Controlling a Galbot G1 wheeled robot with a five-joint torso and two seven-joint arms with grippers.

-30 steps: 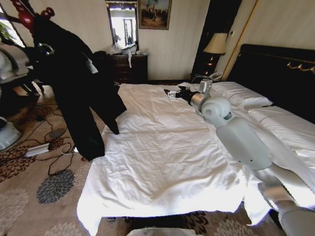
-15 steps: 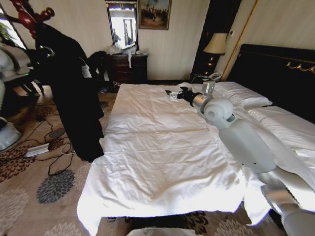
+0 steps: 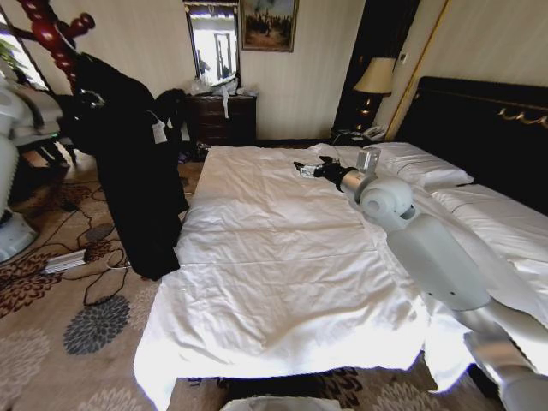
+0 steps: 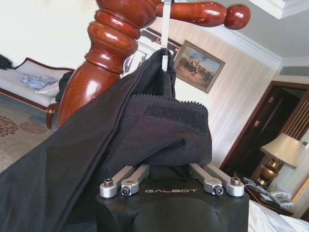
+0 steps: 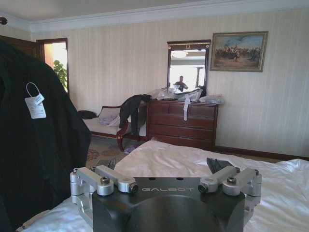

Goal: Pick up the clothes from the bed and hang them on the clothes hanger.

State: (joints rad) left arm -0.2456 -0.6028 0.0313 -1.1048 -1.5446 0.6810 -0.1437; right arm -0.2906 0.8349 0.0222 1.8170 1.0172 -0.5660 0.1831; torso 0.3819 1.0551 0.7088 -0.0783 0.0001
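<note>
Nearest to the robot is the bed [image 3: 282, 282], its white duvet bare of any garment, so the pick-up part looks done. The right arm reaches out over the middle of the bed; the right gripper [image 3: 305, 168] hangs above the duvet near the pillows, its two fingers spread wide apart with nothing between them, as the right wrist view shows [image 5: 166, 186].

Farther off, left of the bed, the clothes [image 3: 137, 180] hang full length beside the clothes hanger [image 3: 53, 34], the hem reaching down near the carpet. In the left wrist view the collar part is caught up by a thin loop to a peg of the stand, approx. at the top of the pole [image 4: 104, 53]. The left gripper [image 4: 169, 181] is just under this fabric; the cloth covers the fingertips, but the jaws are still closed on it.

Judgement: task is nearly finished; what is left is prob. only to let go and draw the left arm away.

Count: several garments, 1 coat stand, 1 bed, 2 grippers.
</note>
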